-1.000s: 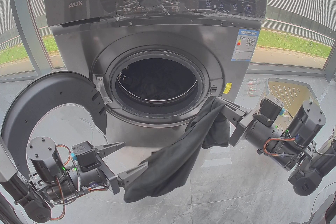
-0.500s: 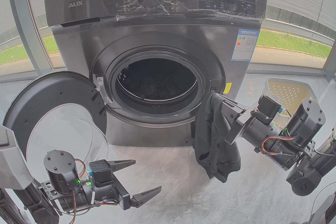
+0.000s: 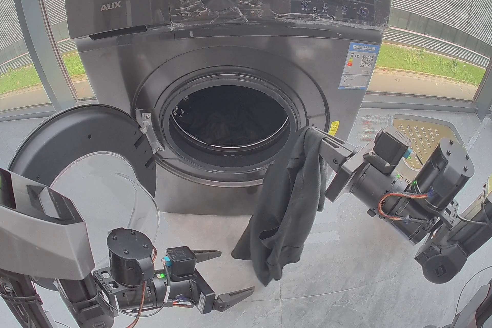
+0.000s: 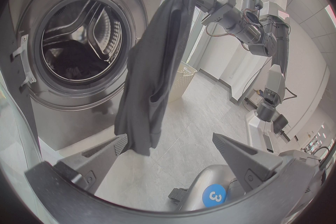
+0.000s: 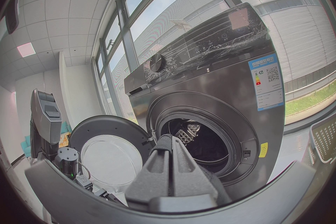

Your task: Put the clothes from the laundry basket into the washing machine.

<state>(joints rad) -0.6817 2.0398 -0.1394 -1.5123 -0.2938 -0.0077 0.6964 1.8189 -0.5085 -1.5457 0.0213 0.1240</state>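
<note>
At the mouth of the washing machine (image 3: pixel 225 52), just right of the open drum (image 3: pixel 230 121), your right gripper (image 3: pixel 319 139) is clamped on the top edge of a dark garment (image 3: pixel 287 201). The cloth hangs free toward the floor, outside the port. Your left gripper (image 3: pixel 237 271) sits low near the floor, in front of the swung-open door (image 3: pixel 77 149), with its fingers spread and holding nothing.

Recommendation: carry the pinch point left and well past the drum rim before you let go. In my judgement the long tail will drag over the lip and could pull the piece back out. Raise it first, or have the left gripper gather the hem and feed it in.

Materials: the garment is limp, matte and heavily folded. The drum is ribbed, perforated steel, with dark cloth lying inside. The door is a clear bowl in a dark round frame. The laundry basket (image 3: pixel 425 131) is pale perforated plastic. The floor is glossy tile.
</note>
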